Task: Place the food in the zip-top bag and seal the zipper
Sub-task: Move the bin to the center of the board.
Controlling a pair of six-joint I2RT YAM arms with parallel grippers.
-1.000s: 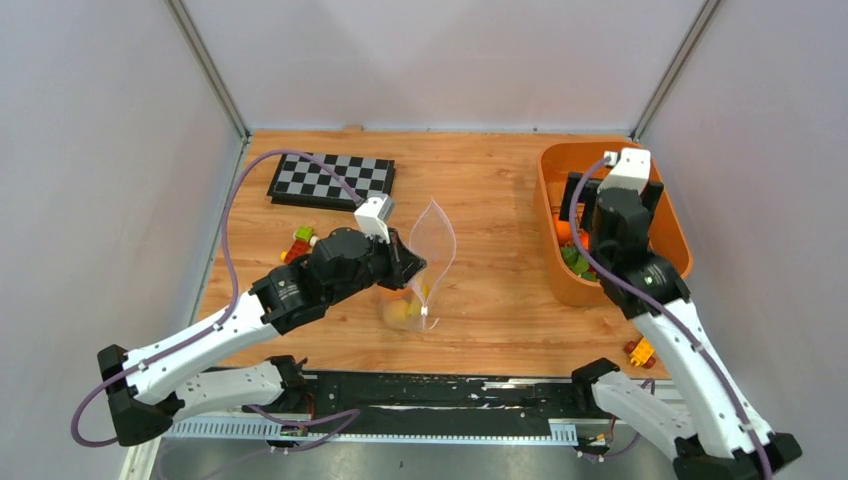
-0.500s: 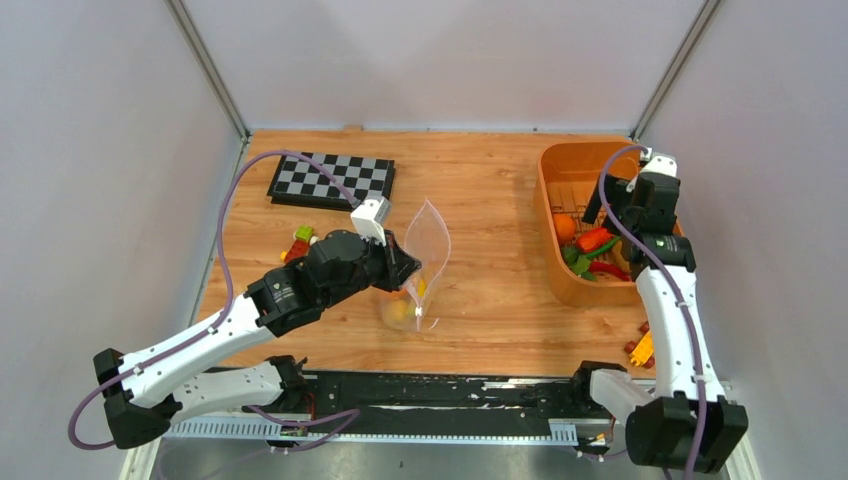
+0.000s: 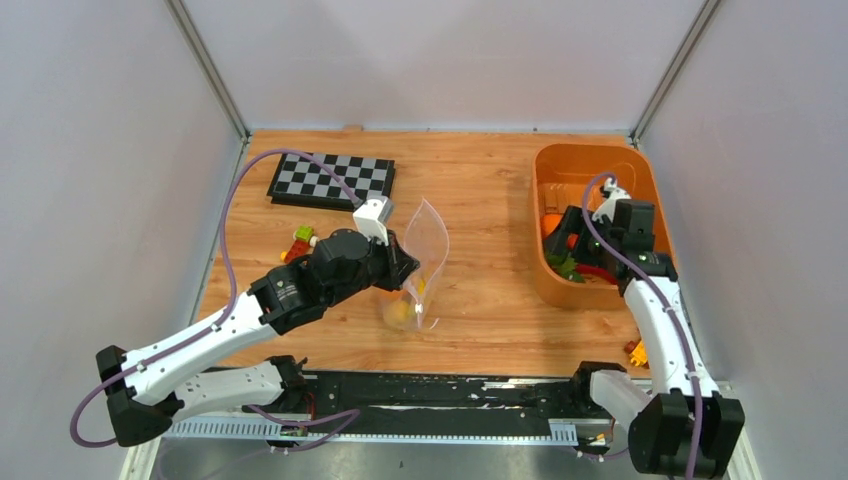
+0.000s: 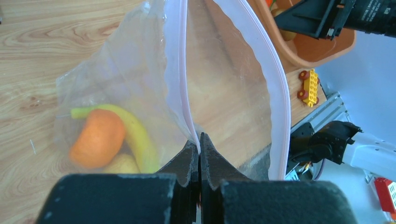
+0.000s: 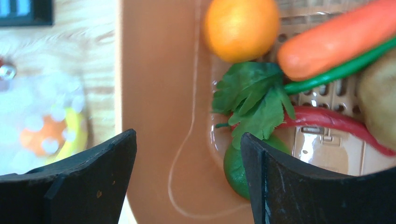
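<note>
The basket (image 3: 588, 152) lies under the right gripper (image 5: 187, 140), whose jaws stand apart and empty, one finger over the basket's near wall and the other over the food. Ahead of the fingers sit an orange ball (image 5: 240, 28) and a carrot (image 5: 336, 37). Between them lies a leaf (image 5: 254, 100), with a chilli (image 5: 336, 123) and a brownish piece (image 5: 378, 98) off to the right. A green fruit (image 5: 238, 165) lies just beside the right finger.

The bag (image 4: 140, 84) hangs from the left gripper (image 4: 200, 154), which is clamped on one side of the zipper (image 4: 175, 70), so the mouth gapes ahead of it. Low in the bag, left of the fingers, rest an orange (image 4: 99, 137), a banana (image 4: 135, 135) and a pale piece (image 4: 122, 163).

The film looks thin, limp and slippery, so it is best held by the stiffer zipper strip. The food looks light, hard and smooth. The round pieces would likely roll or squirt out of a pinch, while the carrot offers a surer hold across its middle.
</note>
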